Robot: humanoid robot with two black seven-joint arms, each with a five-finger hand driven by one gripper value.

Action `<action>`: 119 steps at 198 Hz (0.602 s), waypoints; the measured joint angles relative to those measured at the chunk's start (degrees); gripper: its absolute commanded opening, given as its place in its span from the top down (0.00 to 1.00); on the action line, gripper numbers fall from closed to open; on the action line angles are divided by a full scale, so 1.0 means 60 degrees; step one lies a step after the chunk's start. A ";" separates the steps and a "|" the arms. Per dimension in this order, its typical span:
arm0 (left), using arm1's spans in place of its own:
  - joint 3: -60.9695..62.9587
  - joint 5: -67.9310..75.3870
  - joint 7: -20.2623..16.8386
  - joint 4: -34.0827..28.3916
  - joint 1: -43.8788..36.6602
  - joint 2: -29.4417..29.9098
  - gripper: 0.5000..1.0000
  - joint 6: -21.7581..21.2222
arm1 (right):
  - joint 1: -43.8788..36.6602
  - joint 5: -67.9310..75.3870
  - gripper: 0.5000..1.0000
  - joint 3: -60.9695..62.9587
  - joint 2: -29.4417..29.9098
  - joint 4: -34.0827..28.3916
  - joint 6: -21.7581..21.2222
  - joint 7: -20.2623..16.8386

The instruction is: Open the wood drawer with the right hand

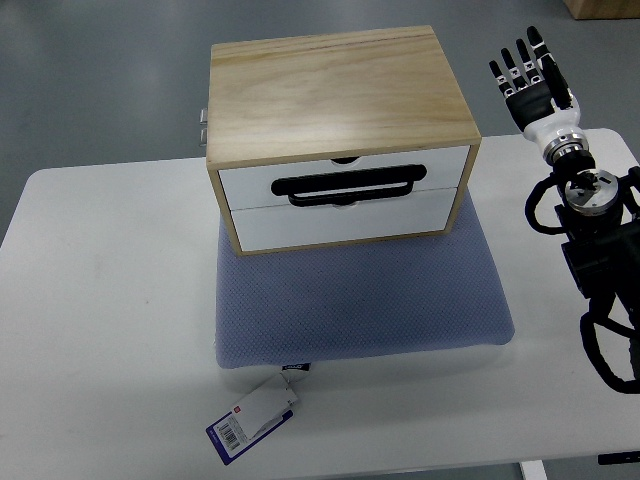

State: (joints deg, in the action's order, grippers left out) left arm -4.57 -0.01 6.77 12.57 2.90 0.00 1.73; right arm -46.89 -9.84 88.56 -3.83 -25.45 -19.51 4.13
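Nearest the camera, a barcoded tag (253, 420) is seen on the white table (90, 330), attached at the front edge of a blue-grey pad (370, 300). On the pad's far part the wood drawer unit (340, 135) is set, its two white fronts shut and a black handle (345, 186) across the upper front, possibly overlapping the lower. Well to its right, the right hand (532, 82) is held raised, fingers (520, 62) straight, close together, grasping nothing; the unit lies leftward of the fingertips, untouched.
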 measured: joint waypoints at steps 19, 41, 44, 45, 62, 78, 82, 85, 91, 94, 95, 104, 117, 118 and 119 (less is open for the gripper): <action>0.0000 0.0001 0.0000 0.0000 0.0000 0.0000 0.00 0.0000 | 0.0020 0.0000 0.11 -0.0013 -0.0017 -0.0002 -0.0001 0.0000; -0.0010 0.0002 0.0000 0.0000 0.0000 0.0000 0.00 -0.0006 | 0.0022 -0.0022 0.11 -0.0026 -0.0022 -0.0005 -0.0001 0.0000; -0.0011 0.0002 0.0000 0.0000 0.0000 0.0000 0.00 -0.0007 | 0.0022 -0.0027 0.11 -0.0032 -0.0026 -0.0005 -0.0001 -0.0002; -0.0012 0.0002 0.0000 0.0000 0.0000 0.0000 0.00 -0.0007 | 0.0022 -0.0029 0.11 -0.0034 -0.0027 -0.0005 -0.0001 -0.0003; -0.0014 0.0001 0.0000 0.0000 0.0000 0.0000 0.00 -0.0010 | -0.0040 -0.0094 0.11 -0.0084 -0.0136 -0.0006 -0.0001 -0.0032; -0.0015 0.0000 0.0000 0.0001 0.0000 0.0000 0.00 -0.0010 | -0.0140 -0.0134 0.11 -0.0390 -0.0334 -0.0010 0.0032 -0.0066; -0.0015 0.0000 0.0000 0.0005 0.0000 0.0000 0.00 -0.0010 | -0.0191 -0.0139 0.11 -0.0520 -0.0393 -0.0010 0.0050 -0.0076; -0.0015 -0.0001 0.0000 0.0010 0.0000 0.0000 0.00 -0.0010 | -0.0273 -0.0144 0.11 -0.0672 -0.0465 -0.0010 0.0073 -0.0089; -0.0015 -0.0001 0.0000 0.0020 0.0000 0.0000 0.00 -0.0010 | -0.0448 -0.0151 0.11 -0.0951 -0.0607 -0.0012 0.0110 -0.0109; -0.0015 -0.0001 0.0000 0.0026 0.0000 0.0000 0.00 -0.0010 | -0.0547 -0.0153 0.11 -0.1112 -0.0691 -0.0017 0.0127 -0.0117; -0.0015 -0.0001 0.0000 0.0028 0.0000 0.0000 0.00 -0.0010 | -0.0581 -0.0154 0.11 -0.1170 -0.0721 -0.0018 0.0132 -0.0118; -0.0015 -0.0001 0.0000 0.0046 0.0000 0.0000 0.00 -0.0010 | -0.0880 -0.0158 0.11 -0.1749 -0.1016 -0.0030 0.0168 -0.0133; -0.0015 -0.0001 0.0000 0.0067 -0.0001 0.0000 0.00 -0.0010 | -0.1303 -0.0161 0.11 -0.2760 -0.1488 -0.0032 0.0193 -0.0155; -0.0015 0.0000 0.0000 0.0068 -0.0001 0.0000 0.00 -0.0010 | -0.1377 -0.0161 0.11 -0.2927 -0.1565 -0.0034 0.0194 -0.0159; -0.0015 0.0000 0.0000 0.0068 -0.0001 0.0000 0.00 -0.0010 | -0.1377 -0.0161 0.11 -0.2927 -0.1565 -0.0034 0.0194 -0.0159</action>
State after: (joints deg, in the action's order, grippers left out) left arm -4.66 -0.01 6.77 12.98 2.90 0.00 1.67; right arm -55.15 -10.81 71.00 -13.22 -25.65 -18.34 3.17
